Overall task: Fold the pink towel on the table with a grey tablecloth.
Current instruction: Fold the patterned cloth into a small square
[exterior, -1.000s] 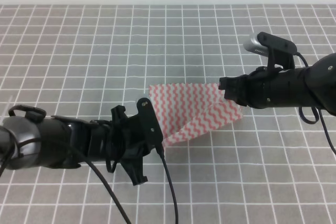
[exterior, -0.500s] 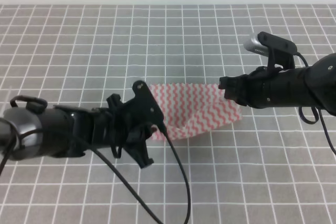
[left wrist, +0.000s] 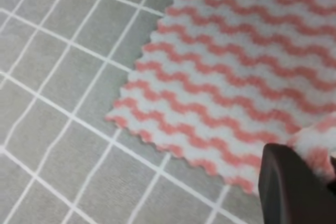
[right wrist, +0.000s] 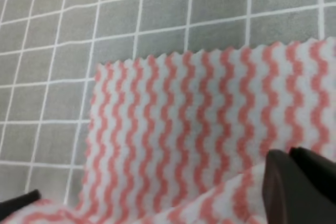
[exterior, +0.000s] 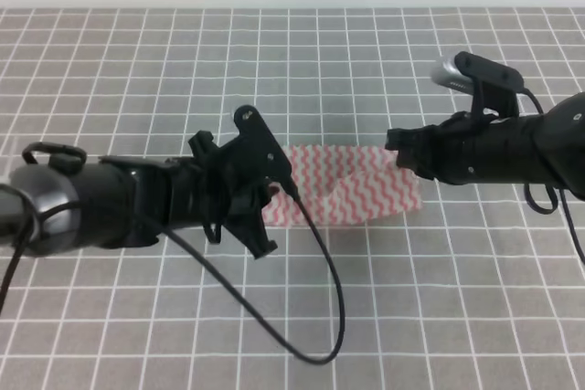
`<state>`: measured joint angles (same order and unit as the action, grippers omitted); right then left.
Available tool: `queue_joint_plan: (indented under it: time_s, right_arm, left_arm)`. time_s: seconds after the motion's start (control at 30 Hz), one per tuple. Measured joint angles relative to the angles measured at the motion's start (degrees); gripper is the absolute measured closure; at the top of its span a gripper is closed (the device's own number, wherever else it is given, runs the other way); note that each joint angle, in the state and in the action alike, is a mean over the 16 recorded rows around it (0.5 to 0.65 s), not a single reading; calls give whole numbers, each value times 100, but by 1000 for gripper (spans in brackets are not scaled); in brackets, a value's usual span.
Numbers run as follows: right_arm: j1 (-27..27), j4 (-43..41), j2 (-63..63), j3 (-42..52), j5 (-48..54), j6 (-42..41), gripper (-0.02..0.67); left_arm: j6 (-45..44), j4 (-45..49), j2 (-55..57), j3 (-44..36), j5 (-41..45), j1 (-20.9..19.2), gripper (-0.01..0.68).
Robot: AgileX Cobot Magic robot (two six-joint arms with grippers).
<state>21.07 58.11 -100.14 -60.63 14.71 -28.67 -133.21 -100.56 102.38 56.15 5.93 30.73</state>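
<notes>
So that the pink towel (exterior: pixel 352 191) folds mid-tabletop (exterior: pixel 137 79), near corners pinched by left pincer (exterior: pixel 271 196) and right pincer (exterior: pixel 399 148).

Light was even and diffuse, apparently from overhead. The grey tabletop (exterior: pixel 137 61) was brightly lit, with no glare; its far edge washed out to near white. Both black arms read as dark, low-detail masses, with a small highlight on the silver camera housing above the right gripper (exterior: pixel 395 146). Soft, faint shadows lay under the arms and under the cable below the left gripper (exterior: pixel 274 200). The high view was sharp. Both wrist views were soft: the pink towel (left wrist: pixel 236 66) was mildly blurred, and the dark fingers (left wrist: pixel 294 187) in the lower right corner were well out of focus.
</notes>
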Motion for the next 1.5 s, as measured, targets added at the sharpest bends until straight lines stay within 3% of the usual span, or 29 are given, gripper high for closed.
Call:
queue_joint_plan:
  time_s: [1.5]
  right_arm:
    - [-319,177,-894,-617,66,-18,664]
  left_arm:
    - [189,2,928,855,-162,-133,676]
